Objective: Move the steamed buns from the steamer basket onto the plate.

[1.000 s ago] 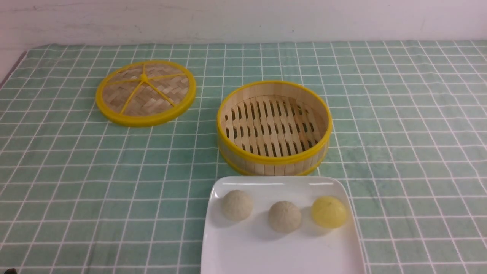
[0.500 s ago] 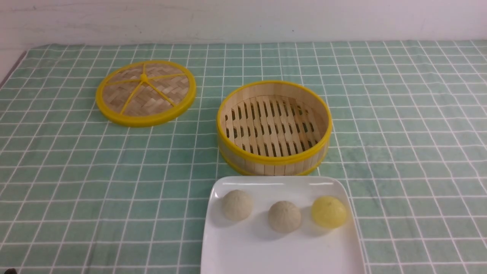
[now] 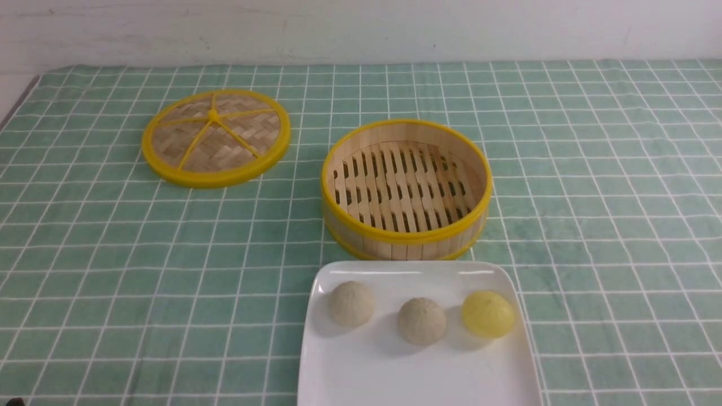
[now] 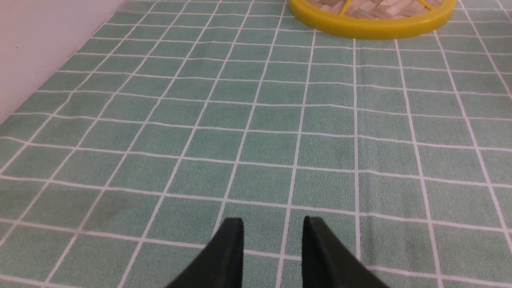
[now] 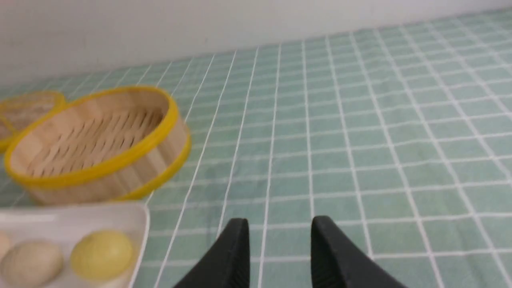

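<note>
White plate [image 3: 417, 372]: all three buns [image 3: 421, 321] on it, in a row
Basket [image 3: 406, 189]: empty, just behind plate
Nearer arm: right
Left hand [image 4: 273, 232]: parted, holding nothing
Right hand [image 5: 280, 232]: parted, holding nothing

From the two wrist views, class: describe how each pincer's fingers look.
Left pincer: two matte black fingers tapering to blunt tips. Right pincer: the same black, wedge-shaped pair. No cables, markings or arm links show in any view.
</note>
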